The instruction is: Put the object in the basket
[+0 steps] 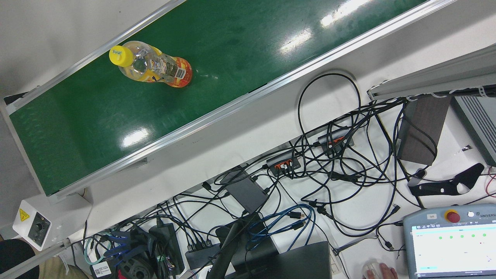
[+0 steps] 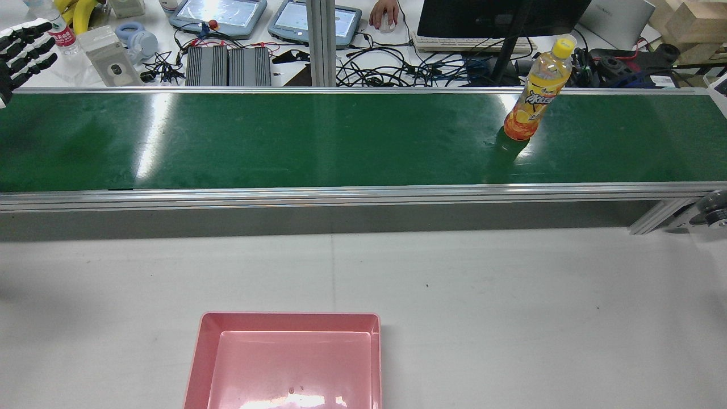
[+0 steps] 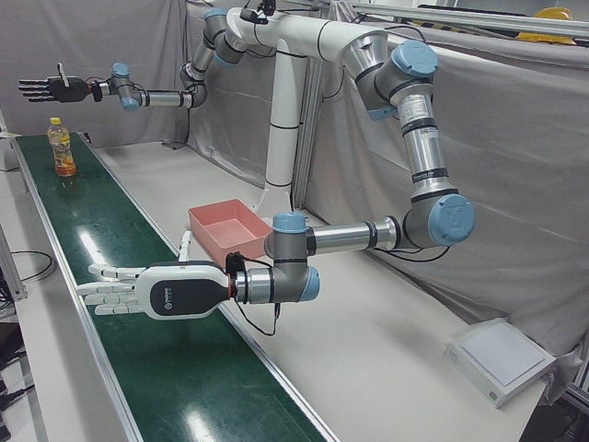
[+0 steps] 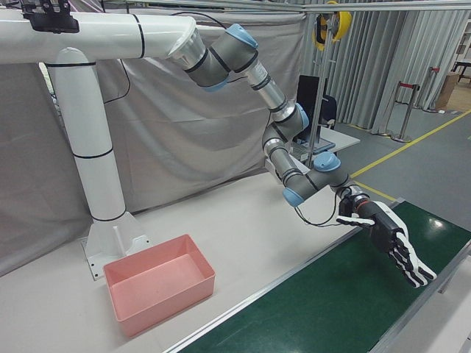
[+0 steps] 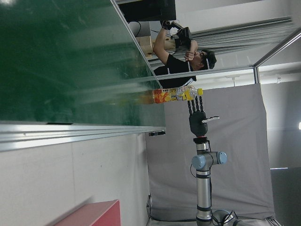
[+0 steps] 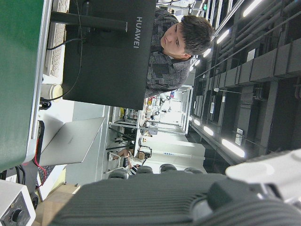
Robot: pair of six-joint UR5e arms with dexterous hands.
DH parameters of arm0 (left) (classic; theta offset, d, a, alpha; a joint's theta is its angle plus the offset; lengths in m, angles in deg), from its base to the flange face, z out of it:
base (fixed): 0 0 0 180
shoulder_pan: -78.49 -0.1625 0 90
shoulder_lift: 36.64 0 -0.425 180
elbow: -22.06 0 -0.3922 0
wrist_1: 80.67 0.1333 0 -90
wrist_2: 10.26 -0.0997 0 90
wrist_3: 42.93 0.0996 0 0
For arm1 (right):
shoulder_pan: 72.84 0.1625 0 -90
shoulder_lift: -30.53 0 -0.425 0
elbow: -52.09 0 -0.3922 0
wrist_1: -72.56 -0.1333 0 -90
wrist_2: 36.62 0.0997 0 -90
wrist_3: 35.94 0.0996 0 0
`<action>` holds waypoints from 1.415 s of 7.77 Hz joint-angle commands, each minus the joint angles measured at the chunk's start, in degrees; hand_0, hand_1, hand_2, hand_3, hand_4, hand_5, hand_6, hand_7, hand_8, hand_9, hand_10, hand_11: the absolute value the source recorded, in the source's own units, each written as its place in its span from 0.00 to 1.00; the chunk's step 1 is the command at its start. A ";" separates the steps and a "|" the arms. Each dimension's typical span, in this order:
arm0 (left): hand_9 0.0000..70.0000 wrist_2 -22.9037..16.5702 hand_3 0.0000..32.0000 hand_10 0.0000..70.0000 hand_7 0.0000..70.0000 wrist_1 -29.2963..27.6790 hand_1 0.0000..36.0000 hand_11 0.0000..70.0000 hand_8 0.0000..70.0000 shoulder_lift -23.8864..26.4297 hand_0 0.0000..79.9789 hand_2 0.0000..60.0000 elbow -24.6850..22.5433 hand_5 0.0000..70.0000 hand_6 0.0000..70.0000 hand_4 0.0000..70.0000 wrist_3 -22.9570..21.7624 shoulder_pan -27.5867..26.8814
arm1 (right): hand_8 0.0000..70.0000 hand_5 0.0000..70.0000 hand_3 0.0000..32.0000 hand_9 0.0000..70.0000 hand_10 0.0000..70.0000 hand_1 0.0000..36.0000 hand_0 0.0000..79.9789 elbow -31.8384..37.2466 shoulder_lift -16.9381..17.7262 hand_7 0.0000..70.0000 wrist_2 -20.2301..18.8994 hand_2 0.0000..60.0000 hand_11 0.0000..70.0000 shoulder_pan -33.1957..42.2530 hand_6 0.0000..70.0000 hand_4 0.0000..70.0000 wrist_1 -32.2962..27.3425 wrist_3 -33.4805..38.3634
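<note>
- We're in a robotics lab: a green conveyor belt (image 2: 341, 142) between aluminium rails.
- We see grey curtains (image 3: 515, 138), tangled cables (image 1: 329, 170), a teach pendant (image 1: 451, 242), a monitor (image 6: 108, 52).

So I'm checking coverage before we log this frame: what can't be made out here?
- Pink basket: near edge cut off by the rear view's bottom edge.
- Left hand: cropped by the rear view's left edge.
- Bottle: label too small to read in the left-front view.
- Right hand: far and small in the left-front view; absent from the rear view.
</note>
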 commanded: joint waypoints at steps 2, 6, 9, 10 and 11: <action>0.05 0.00 0.01 0.06 0.00 0.00 0.06 0.10 0.05 0.00 0.68 0.00 0.00 0.21 0.00 0.14 -0.02 0.02 | 0.00 0.00 0.00 0.00 0.00 0.00 0.00 0.00 0.00 0.00 0.00 0.00 0.00 -0.09 0.00 0.00 0.00 0.00; 0.05 0.00 0.01 0.05 0.00 0.00 0.06 0.08 0.05 0.00 0.68 0.00 0.00 0.20 0.00 0.14 -0.02 0.02 | 0.00 0.00 0.00 0.00 0.00 0.00 0.00 0.00 0.00 0.00 0.00 0.00 0.00 0.00 0.00 0.00 0.00 0.00; 0.05 0.00 0.01 0.06 0.00 0.00 0.06 0.10 0.05 0.00 0.68 0.00 0.00 0.21 0.00 0.14 -0.02 -0.07 | 0.00 0.00 0.00 0.00 0.00 0.00 0.00 0.00 0.00 0.00 0.00 0.00 0.00 0.00 0.00 0.00 0.00 0.00; 0.06 0.00 0.01 0.06 0.00 0.00 0.06 0.10 0.05 0.00 0.68 0.00 0.00 0.21 0.00 0.15 -0.02 -0.07 | 0.00 0.00 0.00 0.00 0.00 0.00 0.00 0.00 0.00 0.00 0.00 0.00 0.00 0.00 0.00 0.00 0.00 0.00; 0.05 0.00 0.02 0.06 0.00 0.00 0.06 0.10 0.05 0.09 0.68 0.00 0.00 0.21 0.00 0.14 0.07 -0.07 | 0.00 0.00 0.00 0.00 0.00 0.00 0.00 0.00 0.00 0.00 0.00 0.00 0.00 0.00 0.00 0.00 0.00 0.00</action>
